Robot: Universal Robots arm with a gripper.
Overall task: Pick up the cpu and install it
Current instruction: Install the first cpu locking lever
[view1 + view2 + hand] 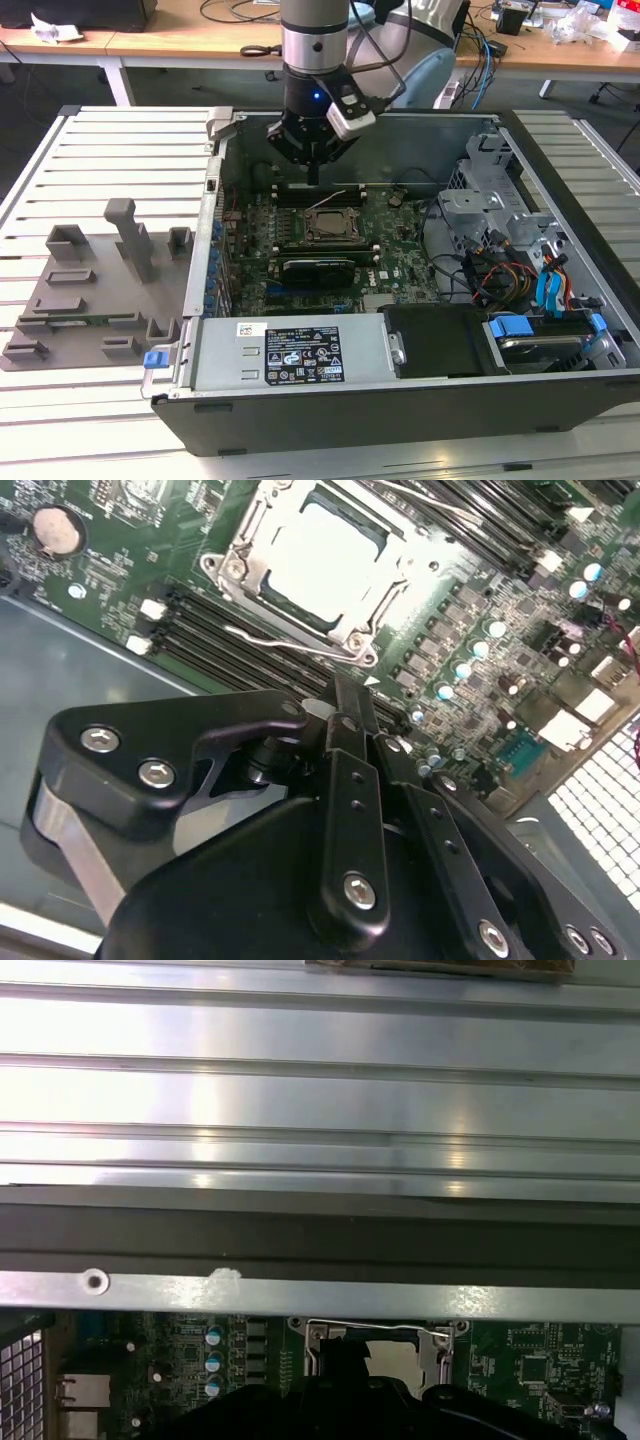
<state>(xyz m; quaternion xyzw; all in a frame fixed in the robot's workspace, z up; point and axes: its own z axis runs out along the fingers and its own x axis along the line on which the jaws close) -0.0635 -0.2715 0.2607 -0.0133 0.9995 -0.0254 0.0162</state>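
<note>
While the black pincer [313, 172] hangs clenched, the silvery square cpu [318, 558] lies socketed.

Slatted metal table [100, 170], pale silver ribs running across exterior view. Open computer case [330, 400] lies directly on it, spanning centre to 3 o'clock, lid off, motherboard up. Grey fixture plate [60, 300] with raised blocks rests on slats at 9 o'clock, just beside case wall. Table ribs [320, 1090] also in first wrist view, beyond case's dark rim. Wooden desks [200, 30] behind, at 12 o'clock.
</note>
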